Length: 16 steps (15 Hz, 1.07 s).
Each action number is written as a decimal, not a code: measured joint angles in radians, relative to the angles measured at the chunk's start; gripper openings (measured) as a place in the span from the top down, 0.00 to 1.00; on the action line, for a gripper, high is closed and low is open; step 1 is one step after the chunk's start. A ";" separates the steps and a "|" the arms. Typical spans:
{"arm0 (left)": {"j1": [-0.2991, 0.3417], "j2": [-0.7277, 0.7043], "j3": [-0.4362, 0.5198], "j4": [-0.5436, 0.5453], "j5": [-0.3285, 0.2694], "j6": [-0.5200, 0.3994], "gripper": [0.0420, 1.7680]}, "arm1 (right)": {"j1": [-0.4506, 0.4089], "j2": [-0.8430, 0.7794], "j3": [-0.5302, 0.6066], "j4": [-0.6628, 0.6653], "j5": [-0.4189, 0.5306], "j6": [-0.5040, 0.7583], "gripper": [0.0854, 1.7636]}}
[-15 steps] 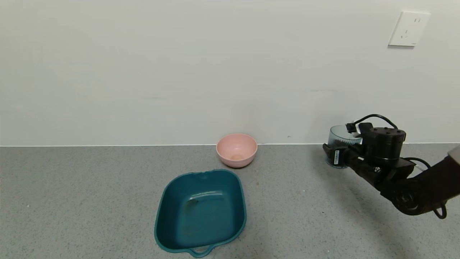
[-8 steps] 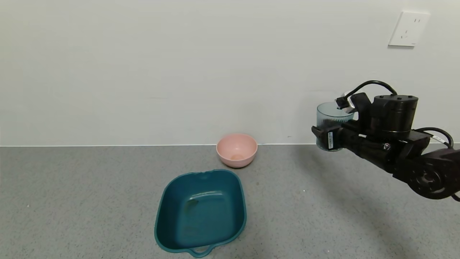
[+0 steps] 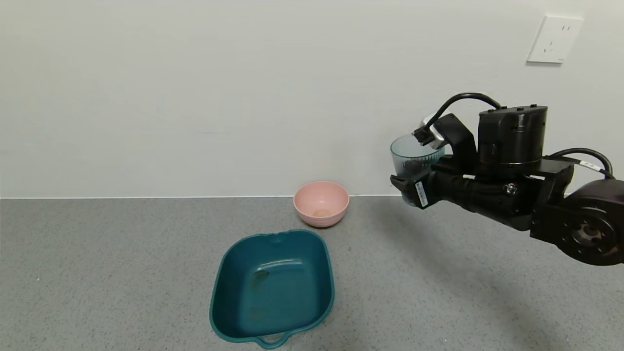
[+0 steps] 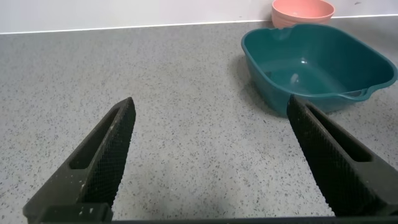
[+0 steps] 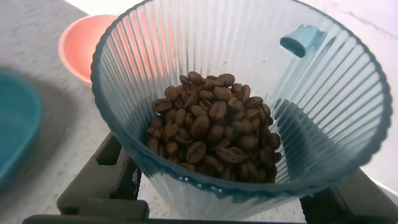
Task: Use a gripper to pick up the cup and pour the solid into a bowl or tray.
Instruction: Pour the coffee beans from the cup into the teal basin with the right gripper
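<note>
The right pincer (image 3: 410, 187) is grasping the ribbed translucent blue-green plastic cup (image 3: 413, 161) upright, dark brown beans (image 5: 210, 133) filling its bottom. The deep teal plastic tub (image 3: 273, 288) is sitting at seven o'clock from it on the grey worktop (image 3: 97, 273), the round pink bowl (image 3: 321, 203) between them. The left pincer (image 4: 217, 162) is hanging released.

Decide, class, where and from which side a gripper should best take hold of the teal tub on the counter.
Probably the teal tub's long side rim, from above, one finger inside the wall and one outside. It sits upright and open, too wide to span. The small loop handle on its near rim is another option. The right gripper holds the cup.
</note>
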 joint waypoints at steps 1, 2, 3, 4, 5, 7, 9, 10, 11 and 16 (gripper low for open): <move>0.000 0.000 0.000 0.000 0.000 0.000 0.01 | 0.021 0.001 -0.012 0.018 -0.002 -0.018 0.23; 0.000 0.000 0.000 0.000 0.000 0.000 0.01 | 0.040 0.006 -0.021 0.034 -0.005 -0.040 0.23; 0.000 0.000 0.000 0.000 0.000 0.000 0.01 | 0.057 0.013 -0.030 0.039 -0.019 -0.073 0.23; 0.000 0.000 0.000 -0.001 0.000 0.000 0.01 | 0.070 0.024 -0.043 0.041 -0.036 -0.101 0.23; 0.000 0.000 0.000 0.000 0.000 0.000 0.01 | 0.082 0.039 -0.063 0.043 -0.053 -0.126 0.23; 0.000 0.000 0.000 0.000 0.000 0.000 0.01 | 0.108 0.067 -0.106 0.099 -0.081 -0.168 0.23; 0.000 0.000 0.000 0.000 0.000 0.000 0.01 | 0.135 0.089 -0.160 0.191 -0.101 -0.199 0.23; 0.000 0.000 0.000 0.000 0.000 0.000 0.01 | 0.148 0.098 -0.186 0.236 -0.108 -0.214 0.23; 0.000 0.000 0.000 0.000 0.000 0.000 0.01 | 0.163 0.109 -0.211 0.266 -0.110 -0.230 0.23; 0.000 0.000 0.000 0.000 0.000 0.000 0.01 | 0.228 0.157 -0.274 0.390 -0.131 -0.292 0.23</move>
